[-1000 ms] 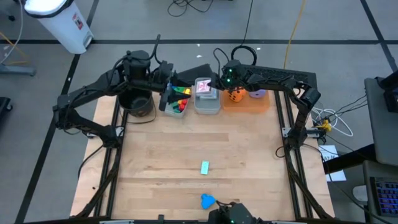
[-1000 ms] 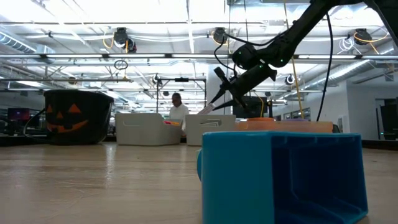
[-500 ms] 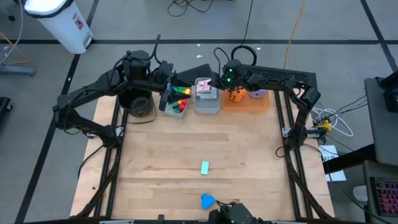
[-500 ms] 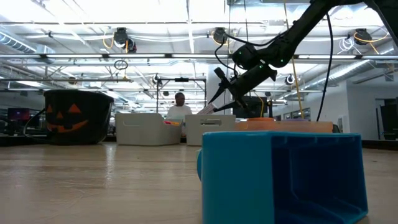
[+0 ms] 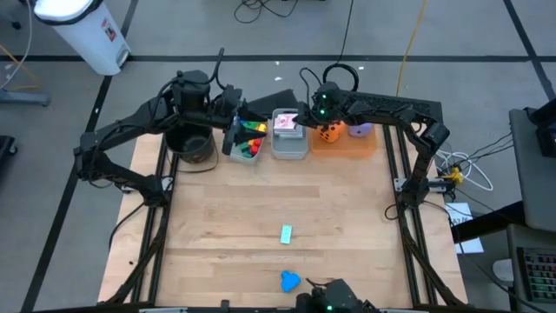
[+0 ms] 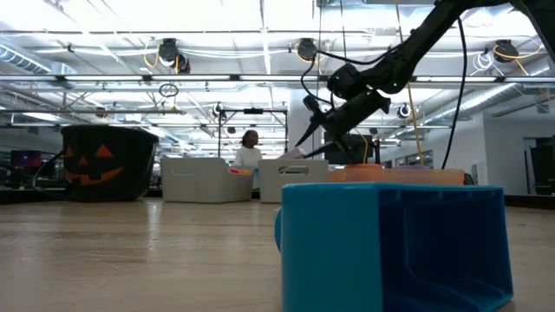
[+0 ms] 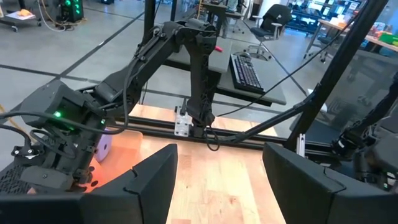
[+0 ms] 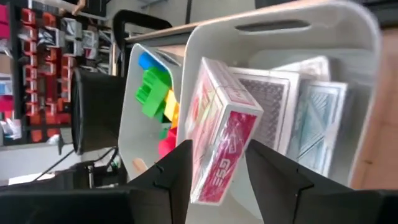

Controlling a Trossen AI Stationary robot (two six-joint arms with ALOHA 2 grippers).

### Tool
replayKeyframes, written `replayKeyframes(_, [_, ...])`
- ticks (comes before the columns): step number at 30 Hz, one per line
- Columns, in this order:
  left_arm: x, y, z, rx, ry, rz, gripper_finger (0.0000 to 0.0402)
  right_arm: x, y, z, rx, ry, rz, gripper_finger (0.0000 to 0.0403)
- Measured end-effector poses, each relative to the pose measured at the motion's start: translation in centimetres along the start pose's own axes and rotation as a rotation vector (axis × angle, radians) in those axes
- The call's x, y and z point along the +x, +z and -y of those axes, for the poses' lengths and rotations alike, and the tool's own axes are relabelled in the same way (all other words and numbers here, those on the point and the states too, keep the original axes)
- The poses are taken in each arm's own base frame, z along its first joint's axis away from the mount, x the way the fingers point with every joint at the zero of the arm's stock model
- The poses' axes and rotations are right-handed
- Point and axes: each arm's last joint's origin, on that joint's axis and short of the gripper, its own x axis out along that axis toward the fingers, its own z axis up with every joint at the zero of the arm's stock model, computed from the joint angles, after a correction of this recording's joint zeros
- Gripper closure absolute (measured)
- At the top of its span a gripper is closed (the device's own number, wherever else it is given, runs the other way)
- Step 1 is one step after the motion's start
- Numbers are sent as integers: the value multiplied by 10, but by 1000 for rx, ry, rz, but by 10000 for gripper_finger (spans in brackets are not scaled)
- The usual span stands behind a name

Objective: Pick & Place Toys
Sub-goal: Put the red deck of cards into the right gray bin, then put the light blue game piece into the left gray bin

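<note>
My right gripper (image 8: pixel 221 180) hangs over the middle clear bin (image 5: pixel 289 144) at the table's far edge. A pink card box (image 8: pixel 221 140) stands tilted between its open fingers, over the playing cards (image 8: pixel 311 124) in that bin. The neighbouring bin (image 5: pixel 248 143) holds green, yellow and red blocks (image 8: pixel 152 93). An orange die (image 5: pixel 327 133) and a purple die (image 5: pixel 360 130) sit on the orange tray (image 5: pixel 347 145). My left gripper (image 7: pixel 217 186) is open and empty, held high by the block bin. A teal card (image 5: pixel 286 233) and a blue block (image 5: pixel 289 281) lie on the table. My right gripper has a finger on either side of the pink card box's flat faces (image 8: pixel 211 162), coming in on a slant from the table's right. A gap shows beside one finger (image 8: pixel 270 180). Whether the other finger touches the box, I cannot tell.
A round black pot (image 5: pixel 193 146) stands at the far left beside the bins. The blue block (image 6: pixel 390 247) fills the low view's foreground. A person (image 6: pixel 249 152) shows far behind the table. Bare wood lies between the bins and the teal card.
My right gripper has turned a little over the card bin and stayed in place. The pink card box stays at the bin.
</note>
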Motion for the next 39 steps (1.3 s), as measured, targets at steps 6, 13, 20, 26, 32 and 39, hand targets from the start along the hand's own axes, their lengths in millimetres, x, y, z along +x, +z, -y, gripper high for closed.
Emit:
replayKeyframes(6, [0, 0, 0, -3, 0, 0, 156, -1, 3, 1, 0, -10, 30, 261])
replayKeyframes(13, [0, 0, 0, -5, 0, 0, 156, -6, 11, 7, 6, -20, 46, 261])
replayKeyframes(20, [0, 0, 0, -4, 4, 1, 156, -18, 17, -5, -16, 38, 96, 261])
replayKeyframes(26, [0, 2, -1, 16, 50, 25, 157, -34, 15, -34, -69, 166, 154, 261])
replayKeyframes(32, [0, 6, -2, 25, 78, 62, 160, -54, 4, -65, -176, 301, 154, 261])
replayKeyframes(39, [4, 13, 0, -16, 58, 140, 160, -75, -22, -106, -320, 481, 145, 261])
